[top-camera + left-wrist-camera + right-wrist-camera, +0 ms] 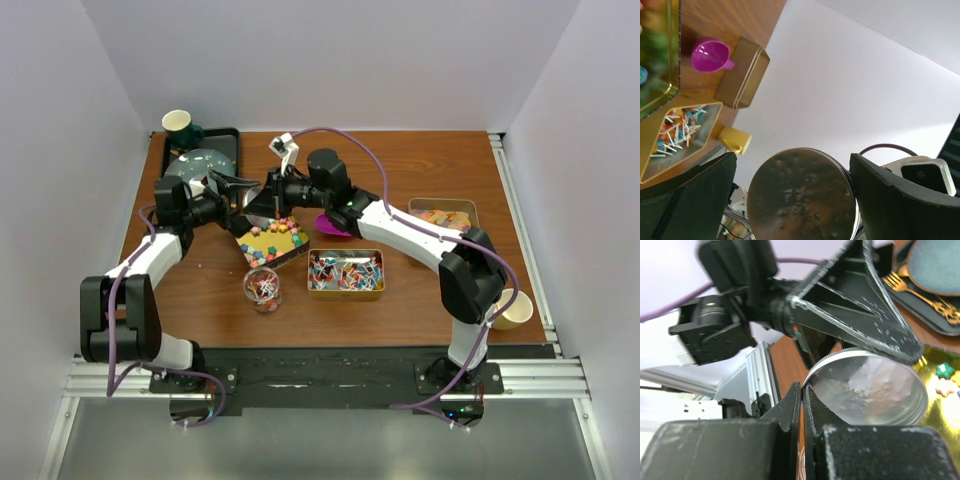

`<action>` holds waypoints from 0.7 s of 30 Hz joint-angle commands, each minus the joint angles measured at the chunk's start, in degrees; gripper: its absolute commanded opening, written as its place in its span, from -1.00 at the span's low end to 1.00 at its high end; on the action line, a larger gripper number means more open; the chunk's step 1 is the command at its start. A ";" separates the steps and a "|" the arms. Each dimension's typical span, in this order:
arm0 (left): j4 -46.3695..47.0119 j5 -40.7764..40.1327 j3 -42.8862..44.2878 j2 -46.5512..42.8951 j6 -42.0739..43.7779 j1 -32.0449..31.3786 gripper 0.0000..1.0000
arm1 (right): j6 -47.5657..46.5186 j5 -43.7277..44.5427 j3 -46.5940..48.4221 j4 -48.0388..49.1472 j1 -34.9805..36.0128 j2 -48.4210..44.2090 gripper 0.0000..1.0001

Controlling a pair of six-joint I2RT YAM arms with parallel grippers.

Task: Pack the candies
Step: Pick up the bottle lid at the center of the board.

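At the far left, a dark green cup (177, 123) stands at the corner of a black rectangular tray (226, 140), beside a round grey-blue plate (197, 163). The left gripper (238, 192) points inward with its jaws spread wide on either side of a round silver metal lid (870, 390). The lid hangs tilted in the air, and whether either left finger touches it I cannot tell. Below them a square gold tin (285, 256) holds the multicolour chunky candies (272, 238), and a small clear glass jar (262, 288) stands just in front of it. The right gripper (803, 390) is pinched tight on the lid's rim, above the square tin. Further right, a rectangular gold tin (345, 294) holds the red-white-blue wrapped candies (345, 270), and a purple plastic scoop (330, 225) lies just behind it. A third gold tin (472, 205) near the right edge carries the orange-yellow gummies (435, 214). A yellow cup (515, 310) sits beside the right arm's elbow.
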 commanded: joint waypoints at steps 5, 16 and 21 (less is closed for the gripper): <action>2.42 11.65 1.02 2.44 -4.06 -0.41 0.99 | -4.69 -5.08 2.21 10.18 -0.58 1.26 -1.00; -1.63 10.60 0.76 1.13 -2.48 -0.24 0.86 | -8.82 -5.08 1.24 9.04 0.21 1.00 -1.00; -1.90 9.90 -0.65 0.16 -1.78 0.38 0.78 | -9.43 -4.02 1.24 7.72 0.47 0.99 -1.00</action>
